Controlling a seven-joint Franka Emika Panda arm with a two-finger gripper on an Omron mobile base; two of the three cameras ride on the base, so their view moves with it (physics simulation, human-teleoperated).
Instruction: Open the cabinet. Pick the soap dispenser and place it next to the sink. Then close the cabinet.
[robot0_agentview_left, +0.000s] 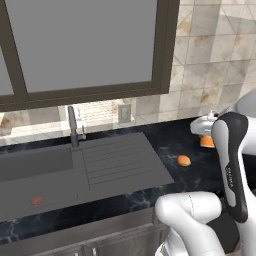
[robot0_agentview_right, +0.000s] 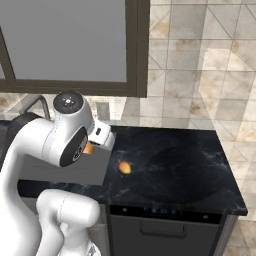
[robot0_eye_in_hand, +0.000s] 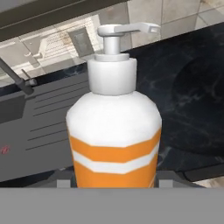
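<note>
Nearest us, our tool (robot0_eye_in_hand: 113, 186) grips the soap dispenser (robot0_eye_in_hand: 114, 131) above the dark counter (robot0_eye_in_hand: 192, 87), beside the sink (robot0_agentview_left: 35, 165).

We see the white-and-orange pump soap dispenser (robot0_eye_in_hand: 114, 127) upright between the gripper (robot0_eye_in_hand: 114, 183) jaws, above the dark marbled stone counter (robot0_agentview_right: 190, 165) just right of the grey sink's ribbed drainboard (robot0_agentview_left: 120, 160). A small round orange fruit (robot0_agentview_left: 184, 160) lies on the counter beside that drainboard; the grey upright faucet (robot0_agentview_left: 74, 127) stands behind the basin.
</note>
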